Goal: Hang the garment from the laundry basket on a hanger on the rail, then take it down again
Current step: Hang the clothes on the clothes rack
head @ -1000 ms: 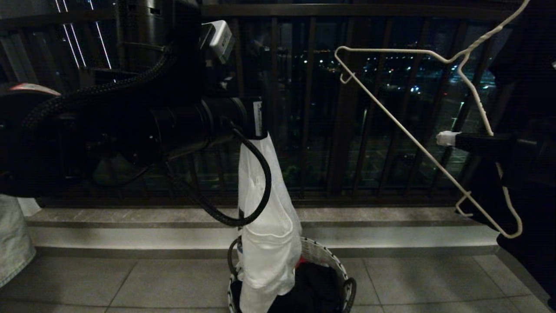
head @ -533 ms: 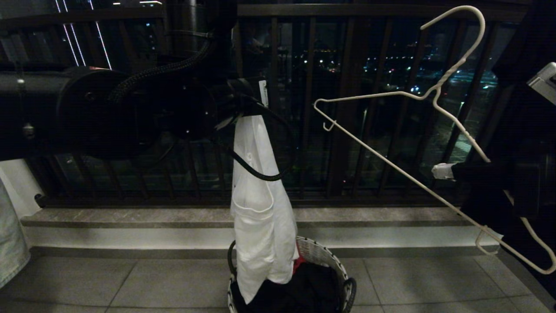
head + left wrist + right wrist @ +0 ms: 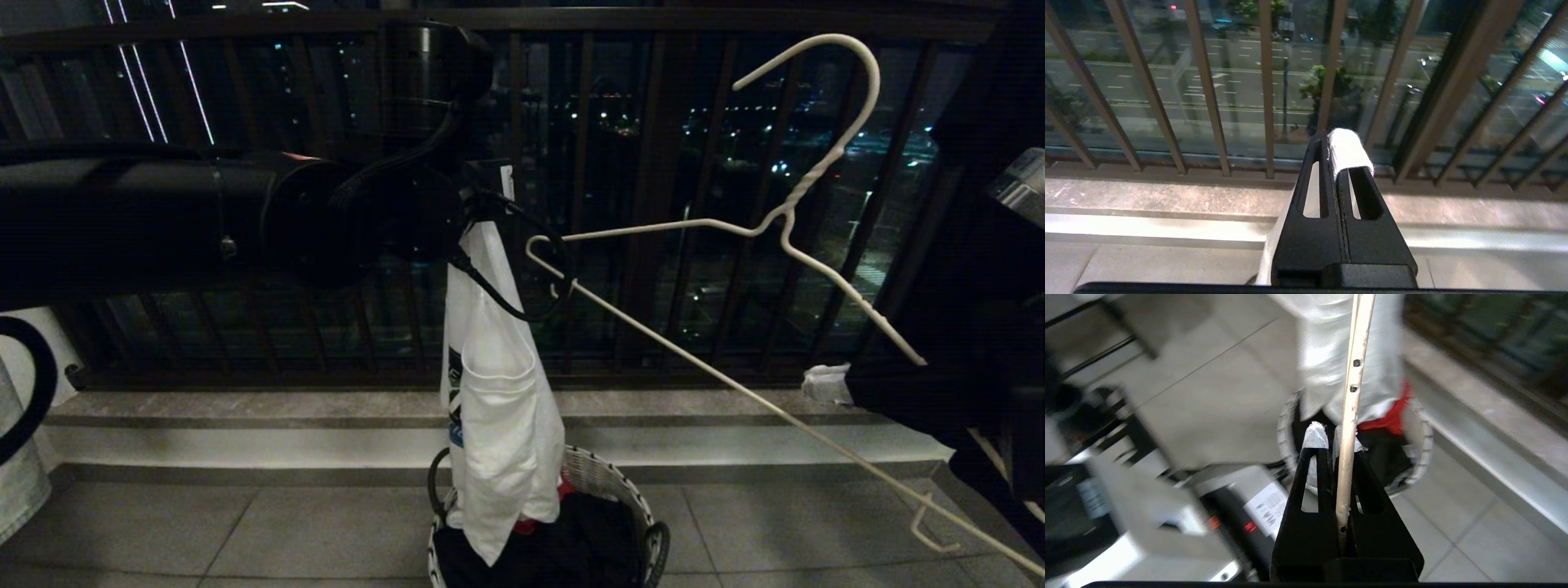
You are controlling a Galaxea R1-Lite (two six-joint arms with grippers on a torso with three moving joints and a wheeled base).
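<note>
Night on a tiled balcony: grey floor (image 3: 326,531), a pale stone step, dark railing (image 3: 620,204) with city lights behind. The basket (image 3: 608,482) sits on the tiles at six o'clock. Above it the shirt (image 3: 502,408) hangs straight down, long axis vertical, pinched in the left gripper (image 3: 1337,143). The right gripper (image 3: 1333,437) clamps the hanger (image 3: 735,229), tilted, hook up toward one o'clock, long bar running ten to four.
</note>
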